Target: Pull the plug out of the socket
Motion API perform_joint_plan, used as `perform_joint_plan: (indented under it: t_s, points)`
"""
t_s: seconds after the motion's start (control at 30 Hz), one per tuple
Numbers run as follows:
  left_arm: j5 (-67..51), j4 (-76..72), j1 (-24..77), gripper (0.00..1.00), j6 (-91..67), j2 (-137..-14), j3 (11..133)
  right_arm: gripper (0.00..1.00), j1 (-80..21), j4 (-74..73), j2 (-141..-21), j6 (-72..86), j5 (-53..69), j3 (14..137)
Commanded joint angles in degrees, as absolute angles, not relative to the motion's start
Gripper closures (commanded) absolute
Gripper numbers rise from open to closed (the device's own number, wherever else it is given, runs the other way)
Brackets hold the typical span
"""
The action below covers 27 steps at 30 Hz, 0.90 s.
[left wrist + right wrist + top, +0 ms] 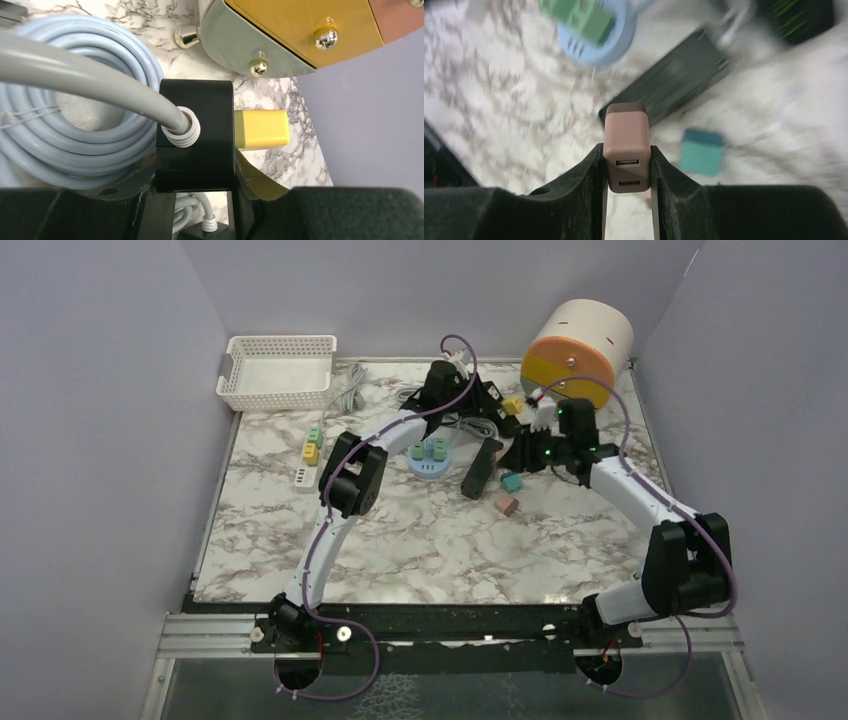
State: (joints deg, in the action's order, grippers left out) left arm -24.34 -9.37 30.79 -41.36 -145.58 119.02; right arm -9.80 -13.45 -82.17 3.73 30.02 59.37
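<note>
Making out no lettering on any plug or socket; seeing only two USB ports on the near face of the pink plug [626, 145]. Pinching that plug by its two long sides in the right gripper [626, 156], clamped tight on it and holding it off the marble table [420, 550]. Running its long axis along the fingers [584, 180], USB face toward the wrist camera, far end aiming at the black power strip [674, 80] lying flat beyond, apart from it. Showing a teal plug [702, 151] lying loose on the table, to the right in the smeared wrist view. Clamping the left gripper [196, 175] on a black socket block [195, 130] at the far middle, with a grey cable [100, 85] entering its face and a yellow plug [261, 129] sticking out of its right side. Crowding the far half: round blue socket [430, 468] carrying green plugs [432, 449], white basket [278, 370] far left, orange-fronted drum [580, 350] far right. Leaving the near half of the table open, with walls [100, 440] boxing in the left, right and far edges.
</note>
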Motion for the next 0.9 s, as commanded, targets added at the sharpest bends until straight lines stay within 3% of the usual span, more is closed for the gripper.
perform_joint_plan:
  t_s: [0.0,0.13,0.2,0.27,0.37,0.47,0.57,0.67,0.87]
  points:
    - [-24.29,-12.63,28.8,1.0,-41.12,-144.61,119.21,0.99,-18.58,-9.86,-84.05,10.84,32.84,49.65]
    - [-24.24,-12.06,28.26,1.0,-40.23,-143.86,119.39,0.99,-22.34,-4.12,-86.06,16.25,34.66,45.05]
    - [-24.26,-11.81,28.26,1.0,-39.94,-143.84,119.8,0.91,-22.67,-4.91,-88.58,16.04,34.6,46.54]
    - [-24.49,-11.81,28.14,1.0,-39.69,-143.6,119.71,0.7,-22.79,-8.79,-91.39,12.82,32.76,49.91]
    - [-24.92,-12.66,28.2,1.0,-39.35,-142.56,118.33,0.3,-22.77,-15.16,-92.73,7.0,25.12,57.29]
    - [-25.69,-13.26,28.15,1.0,-39.11,-142.02,117.52,0.08,-19.74,-14.58,-90.4,4.36,20.04,63.9]
    - [-25.39,-13.0,28.17,1.0,-39.11,-141.77,117.12,0.06,-13.69,-7.55,-89.61,6.63,21.83,68.48]
    - [-25.42,-13.51,28.21,1.0,-39.58,-141.29,116.18,0.1,-11.4,-4.13,-93.56,6.64,17.22,73.69]
    - [-26.32,-14.47,28.22,1.0,-40.55,-140.53,115.26,0.19,-11.14,-11.24,-107.59,-0.48,15.62,88.03]
